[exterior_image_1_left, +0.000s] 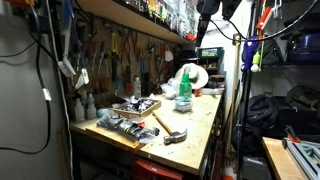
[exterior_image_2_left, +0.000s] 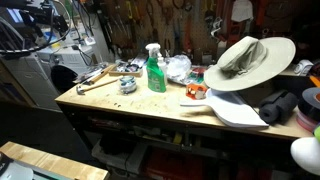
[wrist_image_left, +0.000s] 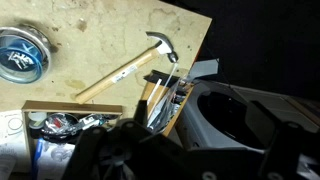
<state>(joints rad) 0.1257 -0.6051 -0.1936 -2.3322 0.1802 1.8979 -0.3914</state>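
Claw (wrist_image_left: 186, 158): low in wrist view, dark and blurred; released. Counter (wrist_image_left: 100, 28) holds 1 hammer (wrist_image_left: 125, 68) at 11 o'clock, 1 tin (wrist_image_left: 20, 55) at 10 and 1 tray (wrist_image_left: 72, 108) at 9.

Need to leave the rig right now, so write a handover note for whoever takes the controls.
Hand: above the bench, dark and blurred in the wrist view. It is open, and nothing shows in it.
Hammer: flat on the plywood bench, with its handle end by the tool tray.
Blue round tin: beside the hammer.
Green spray bottle and hat: further along the bench.
Done: no contact with anything.
Left: the whole approach and grip.
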